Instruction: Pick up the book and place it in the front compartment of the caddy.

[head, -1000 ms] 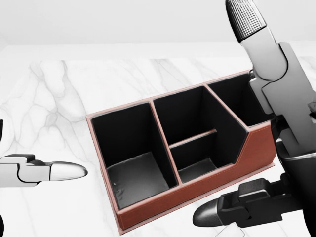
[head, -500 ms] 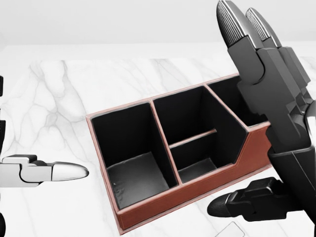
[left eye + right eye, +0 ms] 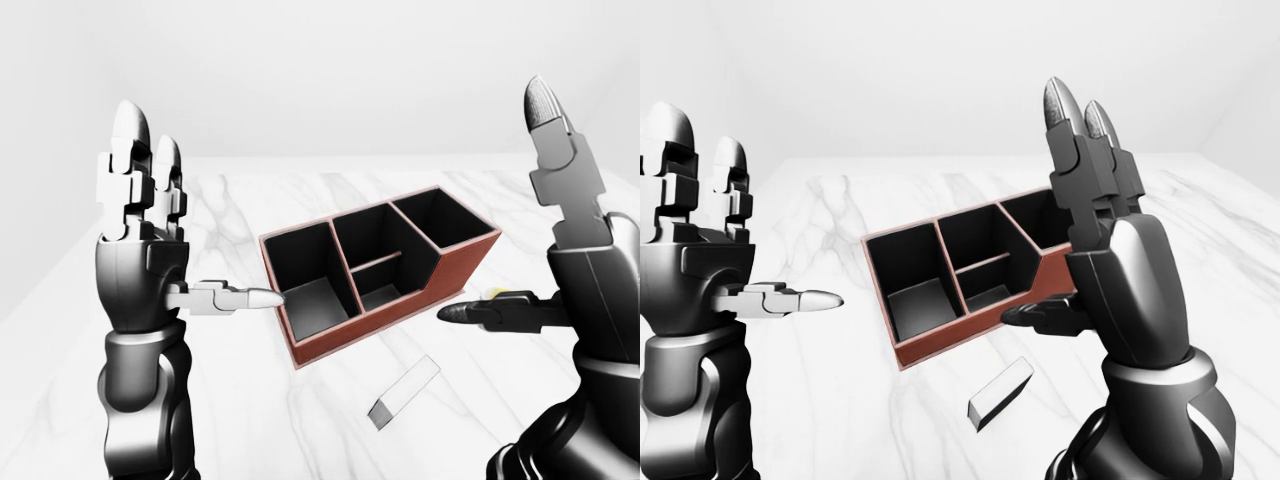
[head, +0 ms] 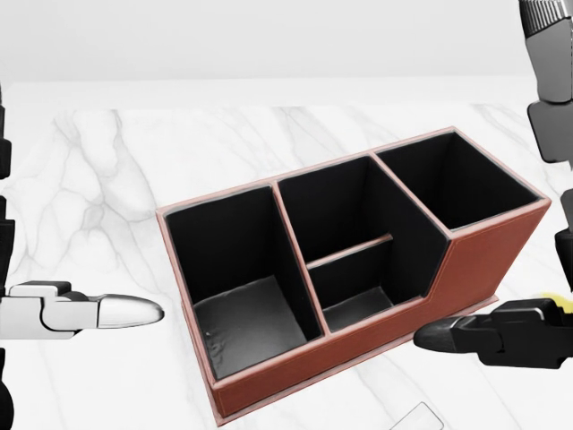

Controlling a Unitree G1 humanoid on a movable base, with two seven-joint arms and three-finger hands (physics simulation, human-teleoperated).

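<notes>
White marble tabletop point(image 3: 230, 215), pale walls. Book point(image 3: 403, 392) lies flat, lower centre of left-eye view, just below caddy point(image 3: 375, 270), long axis diagonal. Right hand point(image 3: 560, 260) nearer (book down-left of it), fingers spread, empty. Left hand point(image 3: 150, 250) likewise open, empty.

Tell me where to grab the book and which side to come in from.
The book lies flat on the marble table, below the caddy in the left-eye view. Probably best pinched across its narrow width, on the two long edges near the middle, coming from above with the right robot hand, which is open and nearer. Lying flat, only those edges offer purchase.
</notes>
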